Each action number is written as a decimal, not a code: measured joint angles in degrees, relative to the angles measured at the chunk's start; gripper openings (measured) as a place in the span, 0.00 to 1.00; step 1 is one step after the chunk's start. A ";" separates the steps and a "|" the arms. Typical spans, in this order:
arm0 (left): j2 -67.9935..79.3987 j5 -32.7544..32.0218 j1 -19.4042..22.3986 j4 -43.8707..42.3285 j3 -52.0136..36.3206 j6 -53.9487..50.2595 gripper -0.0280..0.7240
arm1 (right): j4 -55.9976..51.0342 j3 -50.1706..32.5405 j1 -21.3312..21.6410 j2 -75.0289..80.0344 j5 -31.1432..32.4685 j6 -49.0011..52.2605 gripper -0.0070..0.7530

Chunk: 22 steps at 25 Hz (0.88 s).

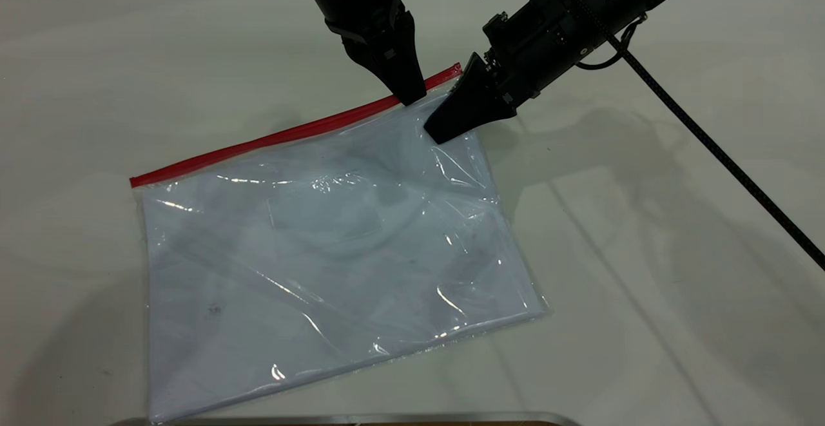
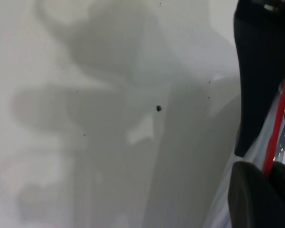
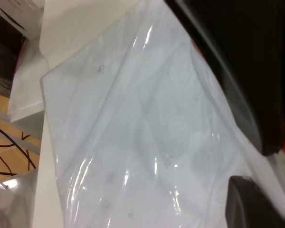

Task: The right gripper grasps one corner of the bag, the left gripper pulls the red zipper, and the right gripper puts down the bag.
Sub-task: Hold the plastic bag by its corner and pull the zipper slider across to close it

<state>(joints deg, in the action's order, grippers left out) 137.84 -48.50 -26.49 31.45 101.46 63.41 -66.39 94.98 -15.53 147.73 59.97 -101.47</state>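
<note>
The bag [image 1: 322, 252] is held partly up off the white table, with the red zipper [image 1: 290, 133] along its far edge. My left gripper [image 1: 409, 96] comes down from above, shut on the red zipper near its right end. In the left wrist view the red zipper [image 2: 278, 123] runs between my fingertips [image 2: 254, 194]. My right gripper [image 1: 445, 123] is shut on the bag just below the corner [image 1: 455, 71], which looks slightly raised. The right wrist view shows the bag [image 3: 133, 133] passing between my fingers [image 3: 256, 204].
The right arm's black cable [image 1: 709, 142] runs across the table to the right. A metal edge [image 1: 361, 419] lies along the table's near side. Bare table [image 1: 644, 252] lies to the right of the bag and also to its left.
</note>
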 joint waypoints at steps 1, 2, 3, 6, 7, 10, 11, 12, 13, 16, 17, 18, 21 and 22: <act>0.00 0.00 0.00 0.00 0.00 0.00 0.11 | 0.00 0.00 0.00 0.00 0.00 0.00 0.05; 0.00 0.00 0.00 0.00 0.00 -0.05 0.11 | 0.00 0.05 0.00 0.00 0.00 0.13 0.05; 0.00 -0.05 0.00 0.00 0.00 -0.05 0.11 | 0.00 0.05 0.00 0.00 0.00 0.12 0.05; 0.00 -0.18 0.00 -0.49 0.00 -0.10 0.11 | 0.00 0.05 0.29 0.00 0.11 0.68 0.05; 0.00 -0.18 -0.07 -0.82 0.02 -0.35 0.11 | -0.05 0.05 0.54 0.00 0.23 1.19 0.05; 0.00 -0.18 -0.07 -1.75 0.07 -1.56 0.11 | -0.10 0.05 2.37 0.05 1.75 2.15 0.05; 0.00 -0.12 -0.07 -1.97 0.07 -1.72 0.11 | -0.16 0.05 3.11 0.05 2.50 2.36 0.05; 0.00 0.10 -0.07 -2.11 0.07 -1.85 0.11 | -0.23 0.05 4.06 0.05 3.07 2.52 0.05; 0.00 0.40 -0.07 -2.13 0.07 -1.90 0.11 | -0.23 0.05 5.01 0.05 3.81 2.63 0.05; 0.00 0.98 -0.02 -2.08 0.14 -2.01 0.11 | -0.23 0.05 7.48 0.05 5.83 3.28 0.05; 0.00 1.10 -0.02 -2.13 0.16 -2.01 0.11 | -0.23 0.05 8.28 0.05 6.40 3.64 0.05; 0.00 1.10 0.04 -2.13 0.21 -2.01 0.11 | -0.23 0.05 8.99 0.05 6.97 3.95 0.05; 0.00 1.14 0.25 -2.17 0.38 -2.01 0.11 | -0.12 0.05 11.33 0.05 7.85 4.41 0.05; 0.00 1.14 0.37 -2.27 0.38 -2.03 0.11 | -0.12 0.05 11.91 0.05 7.99 4.55 0.05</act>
<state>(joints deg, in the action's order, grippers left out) 137.84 -47.36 -26.12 29.19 101.84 61.38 -66.51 95.03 -3.61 147.79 67.97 -96.93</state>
